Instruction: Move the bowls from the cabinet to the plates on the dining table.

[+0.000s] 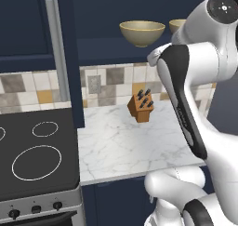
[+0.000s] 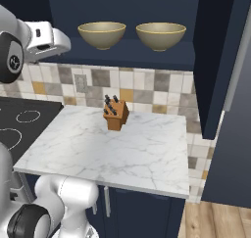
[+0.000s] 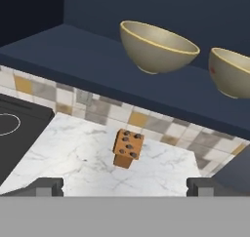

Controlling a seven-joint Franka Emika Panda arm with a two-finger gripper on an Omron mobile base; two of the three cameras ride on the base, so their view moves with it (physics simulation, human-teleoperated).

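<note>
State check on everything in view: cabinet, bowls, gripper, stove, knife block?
cabinet: doors open, shelf exposed.
left bowl: upright on the cabinet shelf, untouched.
right bowl: upright on the same shelf, apart from the left bowl.
gripper: open, empty, fingers wide apart, short of the bowls.
stove: bare, nothing on the rings.
knife block: upright on the counter, knives in.

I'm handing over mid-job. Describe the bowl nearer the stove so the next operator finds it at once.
Start at the open navy wall cabinet above the marble counter. Two matching beige bowls sit side by side on its shelf. The one you want is the left bowl, on the stove side, almost directly above the wooden knife block; the right bowl sits nearer the open cabinet door.
</note>
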